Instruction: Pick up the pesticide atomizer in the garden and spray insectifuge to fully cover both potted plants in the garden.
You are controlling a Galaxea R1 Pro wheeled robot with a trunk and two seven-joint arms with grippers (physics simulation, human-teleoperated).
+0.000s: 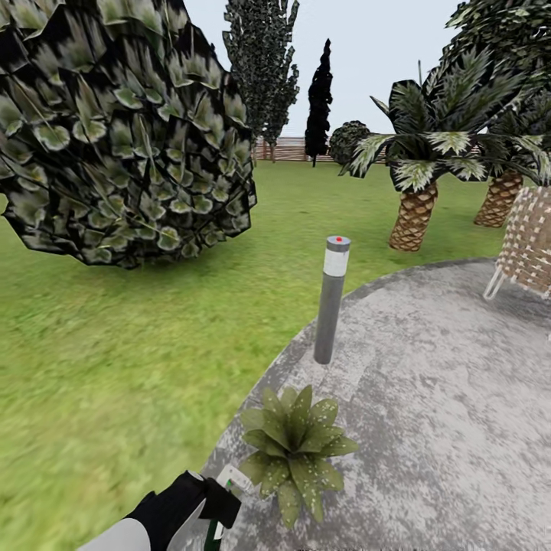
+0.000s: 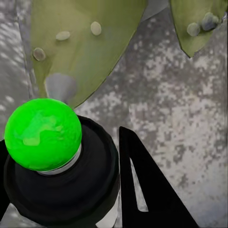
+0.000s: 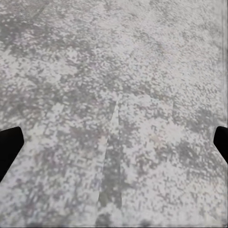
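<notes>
Where the paved patio [image 1: 428, 398] meets the lawn [image 1: 115, 360], a potted plant [image 1: 295, 451] is seen at the lower centre of the head view, its speckled pointed leaves spread over the grey paving. Just to its lower left, the left gripper [image 1: 200, 501] is seen at the bottom edge, clenched around the pesticide atomizer [image 1: 226, 490], whose whitish head pokes out toward the leaves. In the left wrist view the atomizer [image 2: 57, 166] is shown at the lower left as a dark round body topped by a bright green ball, with one black finger [image 2: 142, 190] beside it at lower centre and broad green leaves [image 2: 90, 52] across the upper left, close above the bottle. In the right wrist view the right gripper [image 3: 114, 142] is presented released, its dark fingertips [image 3: 8, 147] set far apart at the left and right edges over bare mottled paving. A grey bollard lamp [image 1: 331, 298] with a red top stands upright at the patio's edge, centre frame. A large dark bush [image 1: 122, 130] fills the upper left, palms [image 1: 417, 168] are at the upper right, and a wicker seat [image 1: 528, 241] is cut off by the right edge.
</notes>
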